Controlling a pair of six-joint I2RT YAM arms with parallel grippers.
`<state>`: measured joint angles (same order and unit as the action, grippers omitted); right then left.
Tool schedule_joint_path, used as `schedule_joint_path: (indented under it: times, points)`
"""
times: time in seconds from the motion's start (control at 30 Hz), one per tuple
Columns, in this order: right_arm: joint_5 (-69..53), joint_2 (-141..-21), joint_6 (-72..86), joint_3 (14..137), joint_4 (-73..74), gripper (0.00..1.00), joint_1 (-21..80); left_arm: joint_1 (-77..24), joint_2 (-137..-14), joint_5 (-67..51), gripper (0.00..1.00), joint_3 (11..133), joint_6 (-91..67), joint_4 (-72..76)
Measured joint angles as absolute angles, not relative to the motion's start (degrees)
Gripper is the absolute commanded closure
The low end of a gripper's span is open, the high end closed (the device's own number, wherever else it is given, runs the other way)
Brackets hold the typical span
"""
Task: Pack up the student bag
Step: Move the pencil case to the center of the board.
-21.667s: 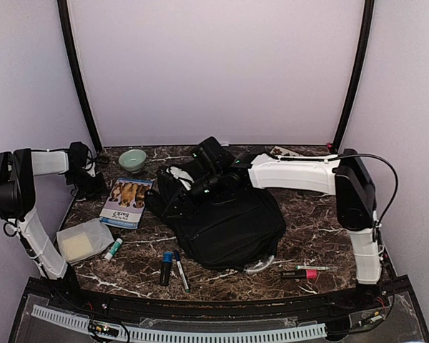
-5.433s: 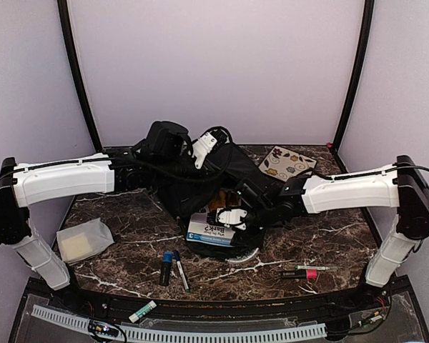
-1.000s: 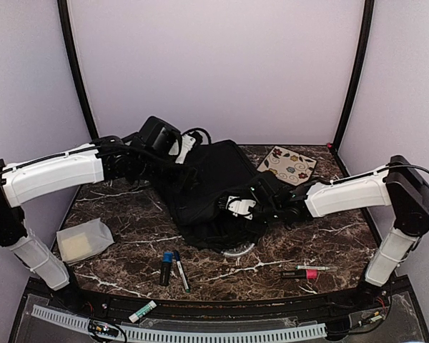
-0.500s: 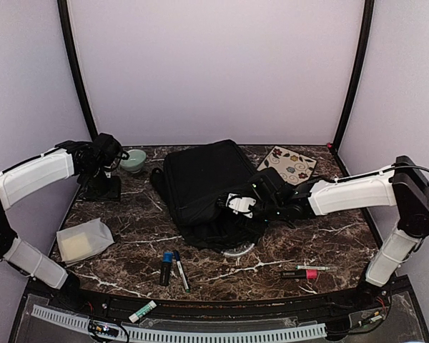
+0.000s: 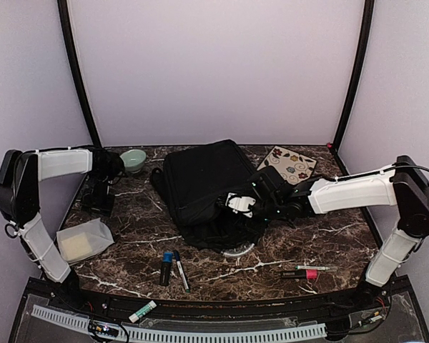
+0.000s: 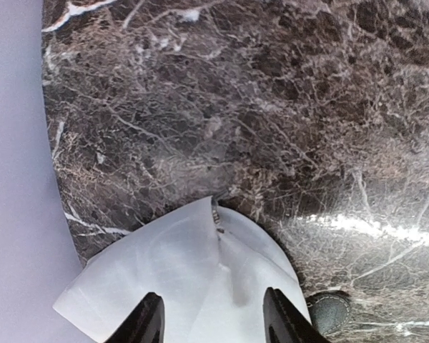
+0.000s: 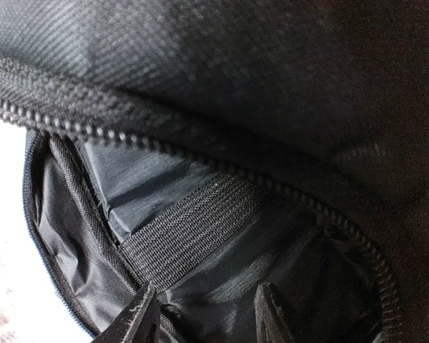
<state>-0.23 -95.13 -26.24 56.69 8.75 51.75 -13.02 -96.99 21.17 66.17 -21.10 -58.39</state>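
Marble tabletop (image 5: 329, 236), student bag (image 5: 200, 171) lying flat, right jaws at its opening

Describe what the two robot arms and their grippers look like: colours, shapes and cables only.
The left arm and the right arm both have boxy white shells linked by black joints, with black shoulder housings. A thin black cable runs along the right arm. The left gripper and the right gripper each end in two slim, tapered black fingers.

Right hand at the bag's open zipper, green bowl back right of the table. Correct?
Not quite. The bowl is back left, as the top view shows. The right hand is indeed at the bag's open zipper.
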Motion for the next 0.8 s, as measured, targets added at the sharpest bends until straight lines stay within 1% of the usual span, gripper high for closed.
schedule_joint_path:
  times: [0.03, 0.17, 0.2, 0.23, 0.3, 0.37, 0.4, 0.57, 0.7, 0.73, 0.77, 0.8]
  points:
    - [-0.2, -95.1, -26.2, 56.7, 8.9, 0.54, 51.7, -13.0, -97.9, 21.2, 0.55, 66.2, -20.7, -58.4]
    - [-0.2, -95.1, -26.2, 56.8, 9.1, 0.54, 51.9, -13.0, -100.8, 20.8, 0.58, 65.8, -19.8, -57.9]
    - [-0.2, -95.1, -26.2, 56.8, 9.2, 0.54, 51.9, -13.0, -101.1, 20.5, 0.62, 65.7, -19.8, -57.7]
    - [-0.2, -95.1, -26.2, 56.8, 9.2, 0.54, 51.9, -13.0, -101.3, 20.4, 0.72, 65.6, -19.7, -57.5]
    - [-0.2, -95.1, -26.2, 56.9, 9.3, 0.54, 51.9, -13.0, -101.6, 20.1, 0.88, 65.5, -19.7, -57.4]
    - [-0.2, -95.2, -26.2, 57.1, 9.5, 0.54, 51.9, -13.0, -101.7, 19.3, 0.97, 65.5, -19.2, -57.2]
    - [-0.2, -95.2, -26.2, 57.2, 9.5, 0.54, 51.9, -13.0, -101.7, 19.1, 1.0, 65.5, -19.3, -57.0]
    - [-0.2, -95.2, -26.2, 57.3, 9.5, 0.54, 51.9, -14.1, -101.5, 16.5, 1.0, 65.9, -18.2, -56.6]
    - [-0.1, -95.7, -26.2, 57.4, 9.5, 0.54, 51.9, -21.7, -101.4, 13.6, 1.0, 70.6, -15.3, -55.6]
    - [-0.1, -95.9, -26.2, 57.4, 9.5, 0.54, 51.9, -24.0, -101.4, 12.4, 0.96, 72.2, -14.4, -54.4]
    - [-0.1, -96.1, -26.2, 57.4, 9.5, 0.54, 51.9, -25.5, -101.4, 11.7, 0.85, 73.3, -13.8, -53.3]
    - [-0.1, -96.2, -26.2, 57.5, 9.5, 0.54, 51.9, -27.4, -101.3, 10.8, 0.71, 74.3, -13.1, -51.8]
